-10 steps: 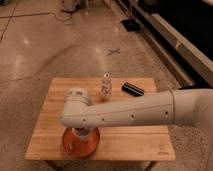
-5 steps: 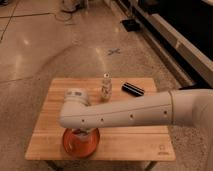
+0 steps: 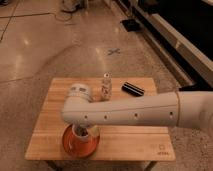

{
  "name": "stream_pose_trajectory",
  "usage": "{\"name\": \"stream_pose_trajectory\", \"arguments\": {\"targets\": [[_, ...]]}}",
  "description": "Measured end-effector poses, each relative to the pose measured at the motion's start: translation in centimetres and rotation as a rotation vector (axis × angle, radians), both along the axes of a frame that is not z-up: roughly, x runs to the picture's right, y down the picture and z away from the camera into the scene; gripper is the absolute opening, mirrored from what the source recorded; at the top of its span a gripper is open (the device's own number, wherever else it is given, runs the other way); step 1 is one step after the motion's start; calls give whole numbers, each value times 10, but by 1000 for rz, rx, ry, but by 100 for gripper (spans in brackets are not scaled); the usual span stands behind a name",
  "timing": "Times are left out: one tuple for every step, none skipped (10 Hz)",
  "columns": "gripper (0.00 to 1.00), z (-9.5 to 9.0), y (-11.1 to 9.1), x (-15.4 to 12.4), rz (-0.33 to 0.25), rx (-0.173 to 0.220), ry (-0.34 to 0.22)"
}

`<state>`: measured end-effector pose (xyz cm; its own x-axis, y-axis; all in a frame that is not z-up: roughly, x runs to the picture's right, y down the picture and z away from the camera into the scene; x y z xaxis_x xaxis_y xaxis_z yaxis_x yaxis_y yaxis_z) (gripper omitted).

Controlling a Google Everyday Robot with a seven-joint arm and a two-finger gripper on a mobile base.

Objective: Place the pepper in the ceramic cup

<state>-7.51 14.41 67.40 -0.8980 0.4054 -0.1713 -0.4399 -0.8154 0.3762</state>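
The orange-red saucer lies at the front left of the wooden table. The white ceramic cup stands on it, mostly hidden by my arm. My gripper hangs from the white arm straight down over the cup, at or inside its rim. The pepper is hidden; I cannot see it in the gripper, in the cup or on the table.
A small clear bottle with a white cap stands at the back middle of the table. A black oblong case lies to its right. My arm spans the table from the right. A blue cross marks the floor behind.
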Motion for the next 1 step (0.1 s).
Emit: {"name": "stream_pose_trajectory", "arguments": {"targets": [[80,0,0,-1,-1,1,-2]]}}
